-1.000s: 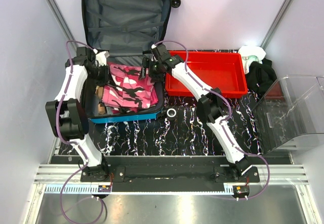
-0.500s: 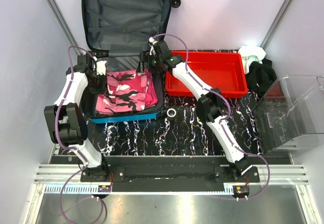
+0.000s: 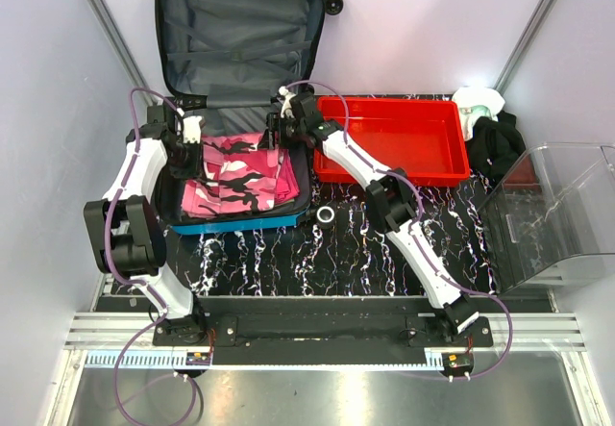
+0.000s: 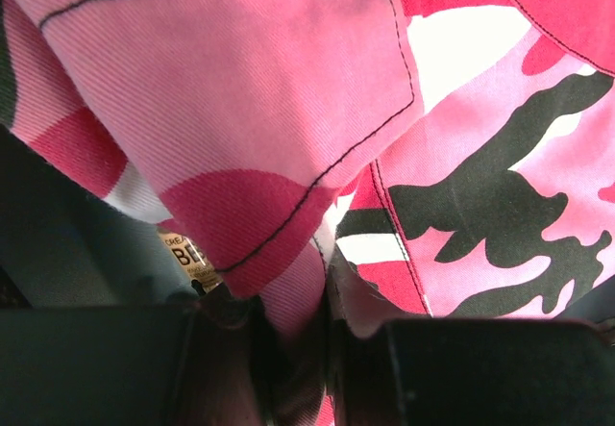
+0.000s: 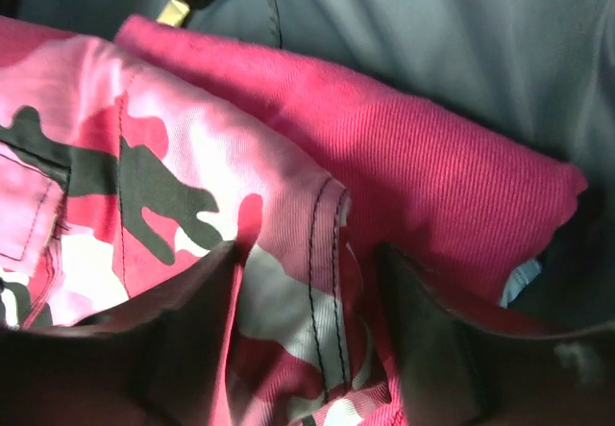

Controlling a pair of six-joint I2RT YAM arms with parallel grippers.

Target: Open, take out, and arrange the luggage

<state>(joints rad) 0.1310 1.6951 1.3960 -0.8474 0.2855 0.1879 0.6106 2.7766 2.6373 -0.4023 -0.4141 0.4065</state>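
Overhead and wrist views, read from left to right. The luggage (image 3: 240, 41) lies open at the far left of the black marbled table (image 3: 288, 263). Its lid stands upright against the back wall with the grey lining facing the camera. Its blue base rests flat on the table in front of the lid. A pink camouflage garment (image 3: 240, 171) lies spread in the base.

The left gripper (image 4: 298, 339) is at the garment's left edge. Its jaws are drawn nearly together on a raised fold of the cloth, which is pinched between the dark fingers (image 4: 106, 359). A small printed label (image 4: 187, 253) shows beside the fold.

The right gripper (image 5: 307, 263) is at the garment's far right corner, near the hinge side. Its jaws stand well apart and straddle a stitched hem. Whether the pads touch the cloth cannot be told from the wrist view, and nothing is clamped between them.

A roll of tape (image 3: 327, 216) lies on the table just to the right of the base's front right corner. The red tray (image 3: 423, 142) sits just to the right of the luggage. Beyond the tray lie a white item (image 3: 478, 99) and a black cloth (image 3: 495, 147). A clear plastic bin (image 3: 562, 205) stands at the far right.
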